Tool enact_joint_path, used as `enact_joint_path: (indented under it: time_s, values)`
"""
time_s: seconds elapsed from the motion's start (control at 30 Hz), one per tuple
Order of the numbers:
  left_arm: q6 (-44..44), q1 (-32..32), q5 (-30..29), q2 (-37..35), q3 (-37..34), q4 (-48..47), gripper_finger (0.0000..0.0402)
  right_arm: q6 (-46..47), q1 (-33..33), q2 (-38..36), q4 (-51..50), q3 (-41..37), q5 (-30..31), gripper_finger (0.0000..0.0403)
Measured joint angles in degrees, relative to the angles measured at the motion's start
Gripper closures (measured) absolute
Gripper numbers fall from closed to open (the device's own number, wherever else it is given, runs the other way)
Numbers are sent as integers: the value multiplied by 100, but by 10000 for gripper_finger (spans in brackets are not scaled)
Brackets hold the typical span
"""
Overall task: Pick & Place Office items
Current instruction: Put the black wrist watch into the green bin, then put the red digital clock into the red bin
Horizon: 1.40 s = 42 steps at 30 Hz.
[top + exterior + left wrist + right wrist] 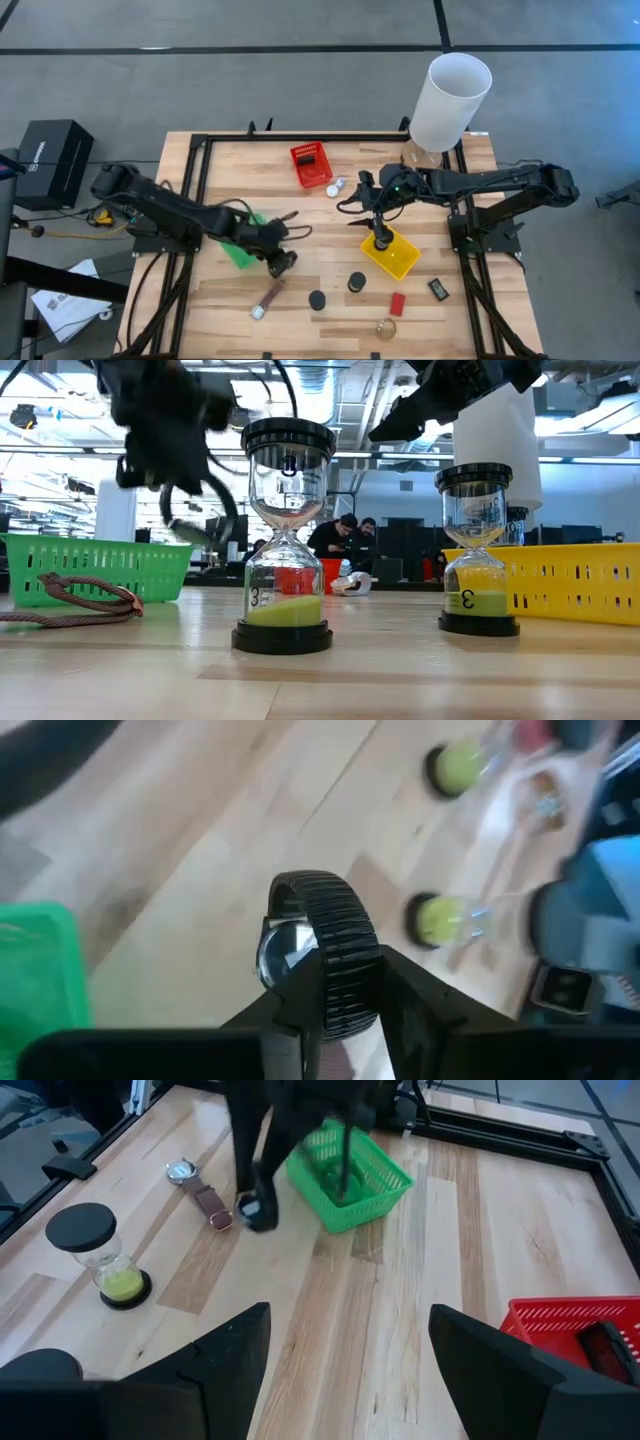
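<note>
My left gripper is shut on a black wristwatch with a ribbed band and a glass face. It hangs over the table just right of the green basket. In the high view this gripper is above a brown-strapped watch, which lies flat on the wood. Two hourglasses with green sand stand upright on their bases near the front. My right gripper is open and empty, raised above the table's middle, between the red basket and the yellow basket. My left gripper pinches the black watch's ribbed band between its two fingers, right beside the case. The fingers lie across the band and come slanting down from the table's left. The watch is lifted clear of the table, its looped band sticking out past the fingertips.
A tall white cylinder lamp stands at the back right. A red block, a small black item and a gold round piece lie near the front right. A dark object stands in the yellow basket.
</note>
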Motion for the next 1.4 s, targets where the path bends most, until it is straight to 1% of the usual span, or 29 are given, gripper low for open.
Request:
enact_joint_path:
  time_s: [0.1, 0.2, 0.37, 0.5, 0.57, 0.77, 1.07, 1.2, 1.4]
  values:
    - [-1, 0, -195, -484, 0, -215, 327, 0, 0, 0, -8, 0, 0, 139]
    - [-1, 2, -462, -968, 0, -657, 335, 0, 0, 0, -51, 2, -2, 139]
    - [-88, 36, -697, -1632, 0, -1973, 331, 0, 0, 0, -79, 2, 0, 139]
    - [-226, 35, -710, -1844, 0, -2914, 328, 28, 0, 0, -78, 2, 0, 139]
    - [-241, 44, -746, -1849, 0, -3184, 329, 41, 0, 0, -95, 4, 0, 139]
    - [-83, 44, -793, -1772, -155, -3197, 325, 46, 0, 0, -119, 4, 0, 139]
    - [-3, 131, -881, -1776, -800, -3037, 304, 46, 0, 0, -114, 4, 0, 139]
    - [-3, 127, -769, -1776, -951, -2780, 281, 46, 0, 0, -111, 4, 2, 139]
    - [-3, 127, -846, -1776, -960, -2566, 242, 48, 0, 0, -111, 4, 2, 139]
